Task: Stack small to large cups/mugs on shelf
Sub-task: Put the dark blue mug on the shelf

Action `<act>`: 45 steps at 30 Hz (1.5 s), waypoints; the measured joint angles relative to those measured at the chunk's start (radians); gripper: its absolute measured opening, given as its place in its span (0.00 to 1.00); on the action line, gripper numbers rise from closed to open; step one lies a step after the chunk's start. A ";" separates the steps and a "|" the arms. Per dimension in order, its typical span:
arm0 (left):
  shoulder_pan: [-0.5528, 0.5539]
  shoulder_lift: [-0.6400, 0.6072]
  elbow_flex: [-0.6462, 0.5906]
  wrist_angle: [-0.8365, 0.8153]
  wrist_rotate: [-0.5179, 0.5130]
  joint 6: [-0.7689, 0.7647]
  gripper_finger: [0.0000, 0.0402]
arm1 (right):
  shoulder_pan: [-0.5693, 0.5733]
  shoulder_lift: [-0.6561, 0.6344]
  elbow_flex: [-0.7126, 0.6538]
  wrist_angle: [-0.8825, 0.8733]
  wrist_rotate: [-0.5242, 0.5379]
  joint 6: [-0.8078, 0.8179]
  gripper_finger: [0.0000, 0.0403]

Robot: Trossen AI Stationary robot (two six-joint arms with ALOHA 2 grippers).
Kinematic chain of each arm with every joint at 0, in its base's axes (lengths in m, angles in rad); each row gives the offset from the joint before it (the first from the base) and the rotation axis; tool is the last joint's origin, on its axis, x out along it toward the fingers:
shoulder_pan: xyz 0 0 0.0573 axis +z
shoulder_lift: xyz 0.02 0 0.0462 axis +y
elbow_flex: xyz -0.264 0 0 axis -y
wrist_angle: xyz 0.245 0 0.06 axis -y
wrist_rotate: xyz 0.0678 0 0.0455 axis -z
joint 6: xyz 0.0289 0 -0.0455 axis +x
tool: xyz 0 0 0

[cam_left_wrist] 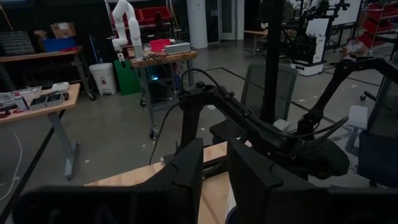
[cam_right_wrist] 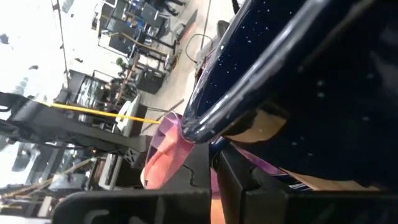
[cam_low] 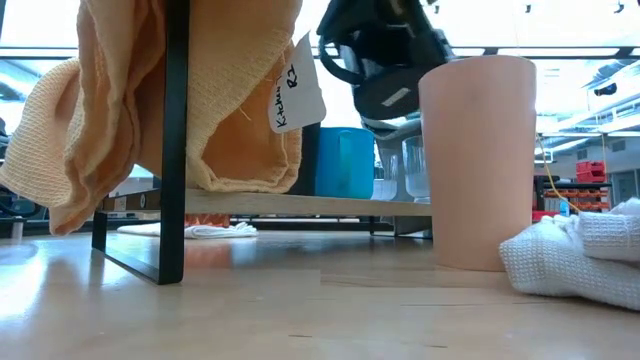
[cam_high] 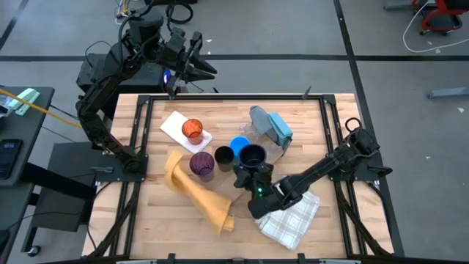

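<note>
My right gripper (cam_high: 250, 171) is near the middle of the table, shut on the dark navy mug (cam_high: 253, 155), which shows lifted in the low view (cam_low: 385, 55). The bright blue mug (cam_high: 239, 145), black cup (cam_high: 223, 157) and purple cup (cam_high: 202, 164) stand close together to its left. The orange cup (cam_high: 193, 130) stands on a white cloth. Clear cups (cam_low: 405, 168) stand behind the blue mug (cam_low: 345, 160). A pink cup (cam_low: 477, 160) stands on the table in the low view. My left gripper (cam_high: 201, 60) is open and empty, raised beyond the table's far edge. My right gripper holds the navy mug by its rim (cam_right_wrist: 208, 134), on the mug's near side. The fingers (cam_right_wrist: 180, 183) come level from the table's near right. Whether one finger is inside the mug, I cannot tell. The mug is lifted clear, its mouth up and slightly tilted.
A tan cloth (cam_high: 198, 189) lies at the near left and hangs over the black shelf frame (cam_low: 175, 140) in the low view. A white checked cloth (cam_high: 291, 213) lies under my right arm. A blue-grey folded cloth (cam_high: 277, 126) lies at the far right.
</note>
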 joint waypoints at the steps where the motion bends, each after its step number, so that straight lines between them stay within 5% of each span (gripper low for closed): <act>1: 0.000 0.000 0.000 0.000 0.000 0.000 0.20 | -0.009 0.000 0.000 0.021 -0.007 -0.036 0.02; 6: 0.000 0.000 0.000 0.000 0.000 0.000 0.19 | -0.046 0.000 0.000 0.062 -0.085 -0.133 0.02; 45: 0.000 0.000 0.000 0.001 0.000 0.027 0.20 | 0.001 0.049 -0.075 0.049 -0.039 0.022 0.02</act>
